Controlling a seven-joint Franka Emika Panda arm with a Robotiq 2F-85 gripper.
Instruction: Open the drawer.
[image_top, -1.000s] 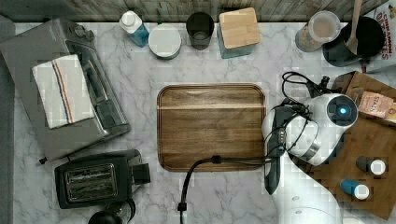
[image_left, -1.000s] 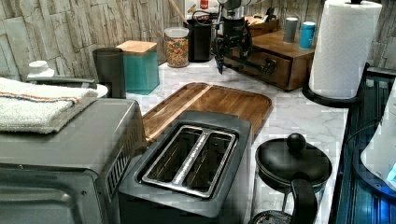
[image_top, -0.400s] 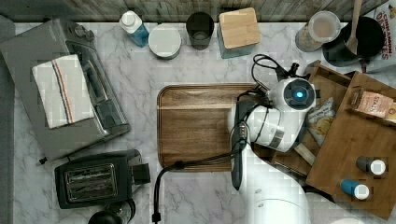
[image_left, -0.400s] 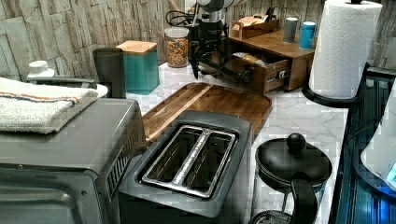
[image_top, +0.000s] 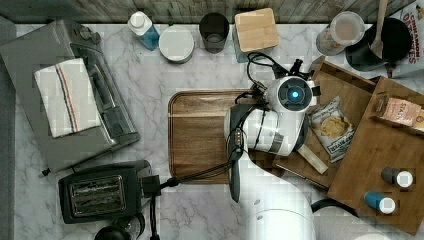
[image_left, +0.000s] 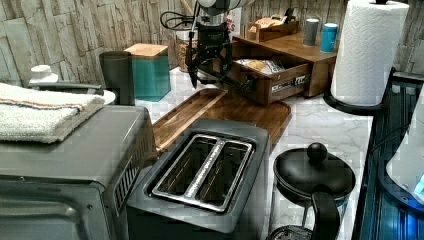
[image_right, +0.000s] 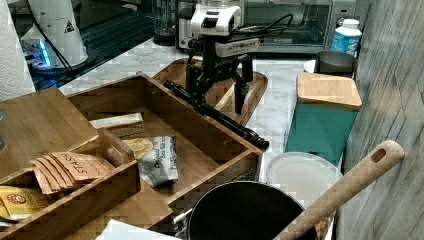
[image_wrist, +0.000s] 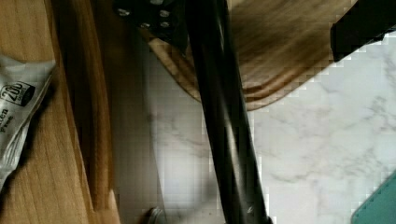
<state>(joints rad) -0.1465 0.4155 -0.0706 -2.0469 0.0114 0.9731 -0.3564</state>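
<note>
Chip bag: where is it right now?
The chip bag lies inside the pulled-out drawer, at the top view's right, just right of the arm and beside the cutting board.

From the top view, I lose the drawer (image_top: 345, 95) front and its handle under the arm. In the wrist view, the handle (image_wrist: 219, 116) runs off the edge, and the chip bag (image_wrist: 18, 107) is cropped, its print only partly readable.

White-and-grey veined marble countertop (image_top: 200, 65) spanning the top view, bounded along the upper edge of the frame by a weathered grey wood-plank wall (image_left: 55, 30), which fills the left view's upper left.
</note>
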